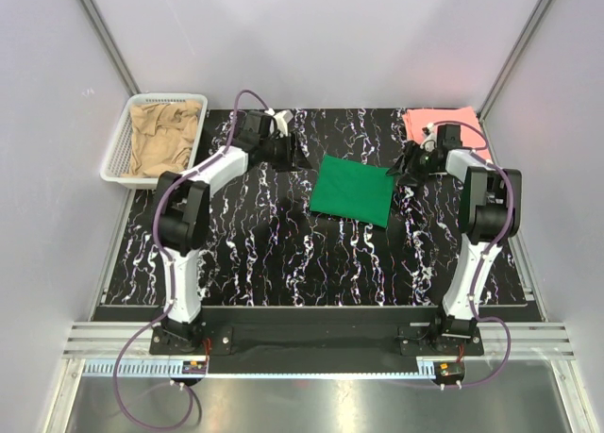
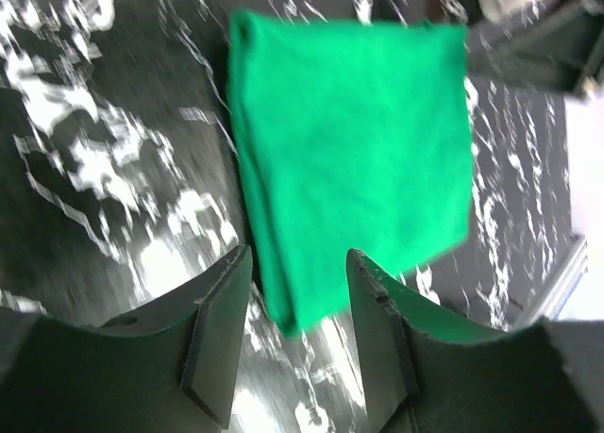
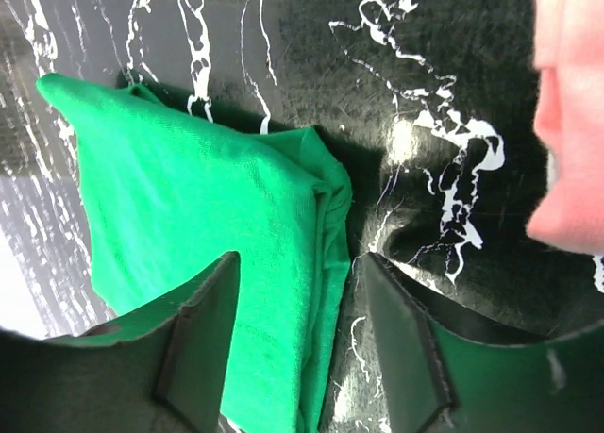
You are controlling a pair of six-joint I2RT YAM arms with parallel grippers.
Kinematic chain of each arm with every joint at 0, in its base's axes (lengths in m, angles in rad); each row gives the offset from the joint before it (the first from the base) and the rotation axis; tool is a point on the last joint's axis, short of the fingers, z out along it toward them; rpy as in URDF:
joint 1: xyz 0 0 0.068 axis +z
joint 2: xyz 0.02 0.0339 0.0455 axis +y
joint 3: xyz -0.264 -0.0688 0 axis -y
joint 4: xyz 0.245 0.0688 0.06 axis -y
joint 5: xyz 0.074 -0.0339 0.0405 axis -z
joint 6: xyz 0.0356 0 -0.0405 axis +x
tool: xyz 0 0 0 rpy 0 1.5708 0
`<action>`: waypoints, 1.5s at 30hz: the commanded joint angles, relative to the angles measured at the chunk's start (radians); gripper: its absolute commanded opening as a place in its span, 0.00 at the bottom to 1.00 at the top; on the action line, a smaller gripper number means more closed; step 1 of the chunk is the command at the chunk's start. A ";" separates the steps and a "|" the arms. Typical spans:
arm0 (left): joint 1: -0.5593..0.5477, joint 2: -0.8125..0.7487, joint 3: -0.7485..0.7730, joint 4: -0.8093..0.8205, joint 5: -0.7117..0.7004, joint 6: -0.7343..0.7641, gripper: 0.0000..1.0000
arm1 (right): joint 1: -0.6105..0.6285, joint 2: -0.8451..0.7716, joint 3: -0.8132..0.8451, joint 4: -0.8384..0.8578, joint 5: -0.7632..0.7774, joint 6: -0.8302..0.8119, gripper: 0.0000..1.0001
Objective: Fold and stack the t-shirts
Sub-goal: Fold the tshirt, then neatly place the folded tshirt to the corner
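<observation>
A bright green t-shirt (image 1: 354,190) lies folded in a flat rectangle mid-table. My left gripper (image 1: 295,154) hovers just off its back-left corner, jaws open; in the left wrist view that gripper (image 2: 297,274) frames the near corner of the green t-shirt (image 2: 349,150) without touching it. My right gripper (image 1: 404,163) is at the back-right corner. In the right wrist view it (image 3: 300,274) stands open, astride the bunched folded edge of the green t-shirt (image 3: 208,216). A salmon pink t-shirt (image 1: 436,124) lies folded at the back right. A tan t-shirt (image 1: 162,136) is crumpled in the basket.
The white mesh basket (image 1: 118,150) stands at the back left, beside the black marbled mat (image 1: 283,254). The pink t-shirt (image 3: 576,122) lies close to the right of my right gripper. Grey walls enclose the table.
</observation>
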 commanded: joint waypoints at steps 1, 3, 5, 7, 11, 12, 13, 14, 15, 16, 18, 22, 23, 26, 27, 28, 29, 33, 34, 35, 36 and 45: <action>-0.024 -0.073 -0.119 0.045 0.007 0.039 0.49 | -0.009 -0.016 0.024 -0.002 -0.070 -0.019 0.64; -0.043 -0.078 -0.165 0.051 0.010 0.047 0.49 | -0.010 0.033 0.048 -0.008 -0.119 -0.020 0.65; -0.052 -0.067 -0.185 0.054 0.010 0.045 0.49 | -0.010 0.090 0.115 -0.049 -0.153 -0.037 0.65; -0.053 -0.060 -0.190 0.054 0.008 0.042 0.48 | -0.010 0.110 0.152 -0.074 -0.139 -0.051 0.65; -0.064 -0.025 -0.182 0.051 0.010 0.038 0.47 | -0.010 0.115 0.166 -0.077 -0.101 -0.068 0.66; -0.064 -0.017 -0.182 0.049 0.011 0.036 0.47 | -0.010 0.118 0.171 -0.078 -0.098 -0.074 0.66; -0.067 -0.011 -0.179 0.049 0.013 0.036 0.47 | -0.010 0.124 0.186 -0.090 -0.091 -0.080 0.66; -0.069 0.005 -0.176 0.051 0.017 0.035 0.46 | -0.010 0.136 0.197 -0.098 -0.090 -0.085 0.66; -0.069 0.012 -0.173 0.049 0.022 0.035 0.46 | -0.010 0.142 0.217 -0.103 -0.090 -0.101 0.66; -0.067 0.017 -0.168 0.048 0.022 0.032 0.45 | -0.010 0.152 0.228 -0.126 -0.091 -0.111 0.66; -0.069 0.029 -0.165 0.042 0.026 0.033 0.45 | -0.010 0.184 0.273 -0.164 -0.099 -0.153 0.67; -0.070 0.038 -0.157 0.040 0.022 0.038 0.43 | -0.010 0.219 0.327 -0.256 -0.114 -0.209 0.67; -0.070 0.046 -0.154 0.042 0.025 0.038 0.42 | -0.011 0.230 0.336 -0.264 -0.117 -0.212 0.67; -0.070 0.064 -0.144 0.042 0.039 0.036 0.39 | -0.011 0.245 0.363 -0.293 -0.145 -0.226 0.66; -0.070 0.066 -0.142 0.042 0.040 0.035 0.37 | -0.011 0.248 0.370 -0.295 -0.151 -0.233 0.66; -0.072 0.069 -0.139 0.040 0.043 0.035 0.36 | -0.011 0.253 0.375 -0.305 -0.169 -0.238 0.66; -0.070 0.074 -0.139 0.042 0.046 0.035 0.35 | -0.011 0.261 0.384 -0.313 -0.176 -0.244 0.65; -0.072 0.077 -0.134 0.036 0.039 0.033 0.30 | -0.019 0.278 0.418 -0.357 -0.191 -0.272 0.61; -0.072 0.078 -0.131 0.034 0.037 0.033 0.29 | -0.020 0.278 0.418 -0.357 -0.194 -0.272 0.61; -0.072 0.080 -0.130 0.028 0.036 0.033 0.29 | -0.023 0.279 0.419 -0.361 -0.197 -0.270 0.59; -0.070 0.081 -0.130 0.026 0.034 0.033 0.29 | -0.026 0.281 0.421 -0.359 -0.199 -0.272 0.57; -0.075 0.081 -0.147 0.008 0.014 0.027 0.28 | -0.037 0.291 0.447 -0.361 -0.231 -0.272 0.29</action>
